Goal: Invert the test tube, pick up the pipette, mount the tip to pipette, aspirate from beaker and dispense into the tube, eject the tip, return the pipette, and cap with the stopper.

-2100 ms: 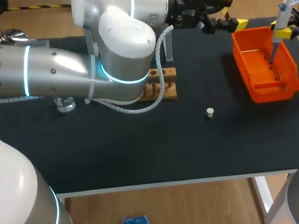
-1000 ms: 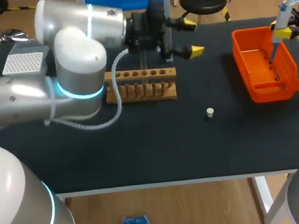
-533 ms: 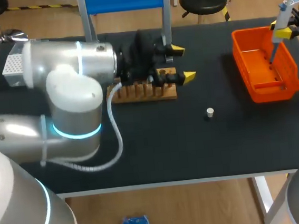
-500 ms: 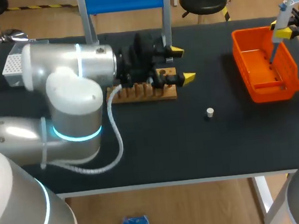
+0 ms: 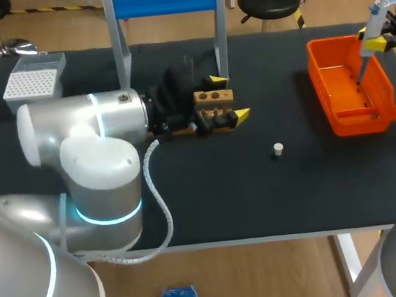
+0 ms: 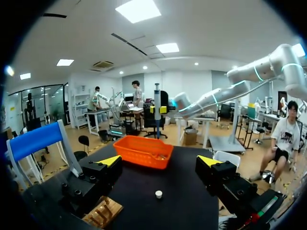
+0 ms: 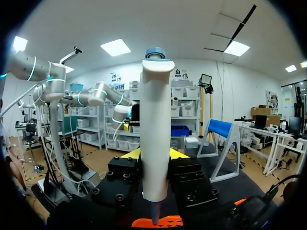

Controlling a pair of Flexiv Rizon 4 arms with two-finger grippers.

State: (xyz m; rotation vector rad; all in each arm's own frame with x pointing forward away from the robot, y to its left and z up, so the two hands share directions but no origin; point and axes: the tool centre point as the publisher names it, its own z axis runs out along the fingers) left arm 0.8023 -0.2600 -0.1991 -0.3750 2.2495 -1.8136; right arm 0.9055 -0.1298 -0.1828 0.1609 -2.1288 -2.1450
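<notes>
My right gripper (image 5: 370, 39) is shut on the white pipette (image 5: 376, 20) with a blue top, holding it upright over the orange basket (image 5: 335, 118). In the right wrist view the pipette (image 7: 156, 134) stands between the gripper's (image 7: 154, 154) fingers, its narrow end above the basket (image 7: 144, 223). My left gripper (image 5: 227, 98) is open and straddles the right end of the wooden tube rack (image 5: 213, 98). From the left wrist, that gripper (image 6: 159, 161) faces the basket (image 6: 144, 151) and the white stopper (image 6: 158, 194); the rack (image 6: 103, 215) lies under one finger. A clear test tube shows just behind the rack, but no beaker shows.
The white stopper (image 5: 277, 149) lies alone on the black mat right of the rack. A blue pipette stand (image 5: 163, 1) rises behind the rack, and a tip box (image 5: 34, 81) sits at the back left. My left arm's bulk covers the left half of the table.
My left arm swung back from the basket side towards the left, and its open gripper came down to the rack's right end. The right arm and pipette stayed still.
</notes>
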